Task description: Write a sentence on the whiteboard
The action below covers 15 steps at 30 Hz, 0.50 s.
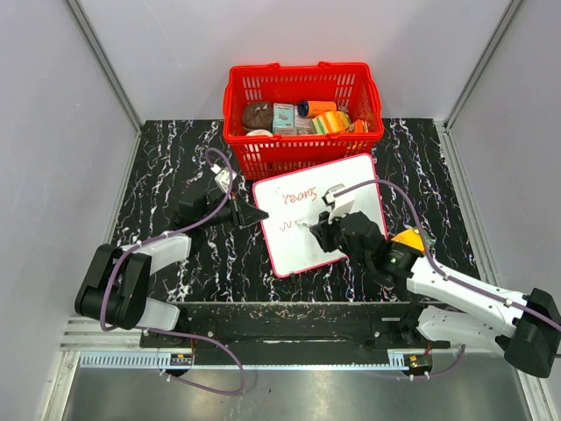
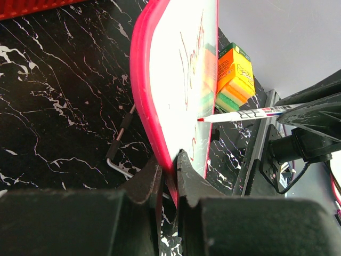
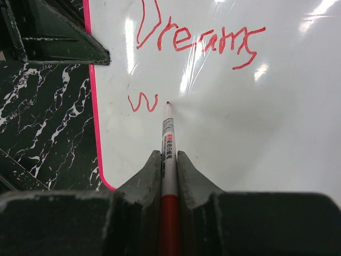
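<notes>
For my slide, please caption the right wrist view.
The right gripper holds the marker on the whiteboard, beside "w" under "Dreams".

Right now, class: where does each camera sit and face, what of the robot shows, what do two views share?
Top external: high behind the robot, facing down on black marbled table and white pink-rimmed whiteboard; left arm, right arm show.
Left wrist: faces along left pincer clamping the whiteboard's edge.
Right wrist: faces along right pincer gripping slim red-and-white marker pen, toward red handwritten words.
Shared: both wrist views show pen tip and whiteboard.
</notes>
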Motion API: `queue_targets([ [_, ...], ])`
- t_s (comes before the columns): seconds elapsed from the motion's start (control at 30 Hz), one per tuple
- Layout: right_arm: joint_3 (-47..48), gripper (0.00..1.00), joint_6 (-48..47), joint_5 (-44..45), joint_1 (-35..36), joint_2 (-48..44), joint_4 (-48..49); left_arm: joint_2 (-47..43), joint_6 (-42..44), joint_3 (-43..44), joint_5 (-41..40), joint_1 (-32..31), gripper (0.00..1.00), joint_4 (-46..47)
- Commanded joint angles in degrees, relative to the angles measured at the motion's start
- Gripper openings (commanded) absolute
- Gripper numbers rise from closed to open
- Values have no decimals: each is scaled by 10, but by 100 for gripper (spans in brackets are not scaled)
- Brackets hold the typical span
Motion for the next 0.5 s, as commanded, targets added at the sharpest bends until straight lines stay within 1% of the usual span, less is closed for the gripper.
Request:
queue_targets([
  [0.0,1,0,0,9,-1,11,11,-2,93,0,-25,-7,0,-7],
  [0.13,3,0,-1,11,-1,15,16,-3,95,0,-25,-7,0,-9],
  [0.47,2,0,3,-14,-1,14,6,-4,96,0,-28,-8,0,-9],
])
